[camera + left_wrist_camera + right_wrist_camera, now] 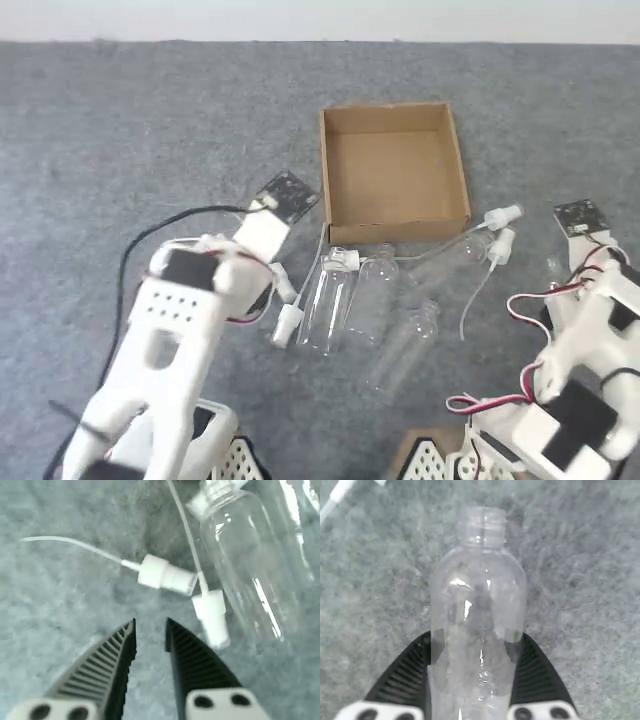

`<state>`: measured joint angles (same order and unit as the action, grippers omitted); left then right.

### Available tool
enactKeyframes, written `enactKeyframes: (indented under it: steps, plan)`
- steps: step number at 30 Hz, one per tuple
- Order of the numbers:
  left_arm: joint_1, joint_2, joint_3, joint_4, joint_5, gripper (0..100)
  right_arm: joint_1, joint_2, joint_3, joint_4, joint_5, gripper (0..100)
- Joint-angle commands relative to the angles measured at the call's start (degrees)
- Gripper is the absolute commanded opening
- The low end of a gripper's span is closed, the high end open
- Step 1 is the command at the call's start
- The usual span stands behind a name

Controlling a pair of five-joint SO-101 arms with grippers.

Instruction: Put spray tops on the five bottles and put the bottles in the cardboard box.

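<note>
My left gripper [150, 625] hangs low over the grey carpet [150, 120], its jaws a narrow gap apart with nothing between them. My right gripper [475, 639] is nearly shut and clamped on the body of the held bottle [477, 580], which is clear and has a bare neck. It sits well off the front right corner of the cardboard box [325, 170].

Just past my left fingertips lie two loose spray tops, the nearer top [212, 615] and the farther top [167, 577]. Both are off the box's front left corner, and the nearer one is just beside a bottle.

I count five bottles. One is in my right gripper, and four lie on the carpet before the box's front wall:
- the first bottle [328, 300], which is uncapped, with a loose top [340, 262] lying across behind its neck
- the second bottle [372, 290], touching the first one
- the third bottle [405, 345], farthest from the box
- the faint bottle [455, 250], hard to make out, close under the front right corner

I count five spray tops. Besides the three already named, the upper right top [503, 215] and the lower right top [500, 245] lie loose just off the box's front right corner, with their tubes trailing.
</note>
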<state>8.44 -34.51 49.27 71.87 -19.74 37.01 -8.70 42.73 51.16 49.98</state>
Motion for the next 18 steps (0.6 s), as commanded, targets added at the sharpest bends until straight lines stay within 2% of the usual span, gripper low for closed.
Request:
enactKeyframes:
  steps: [1,7,9,13,18]
  plan:
    - [1.8,7.5,-2.8,-6.3,3.6,16,0.6,-3.7,-0.4,0.9,0.9,0.7]
    - [-2.3,17.4,-3.2,-20.0,6.6,15,0.3,-3.7,-0.4,0.9,0.9,0.7]
    - [-3.1,19.5,-3.6,-22.9,4.3,15,0.3,-3.7,-0.4,0.9,0.9,0.8]
    - [-3.4,21.6,-8.0,-19.8,-9.1,16,0.3,-3.7,-0.4,0.9,0.9,0.8]
    - [-3.3,23.4,-13.5,-19.1,-5.3,16,0.2,-3.7,-0.4,0.9,0.9,0.9]
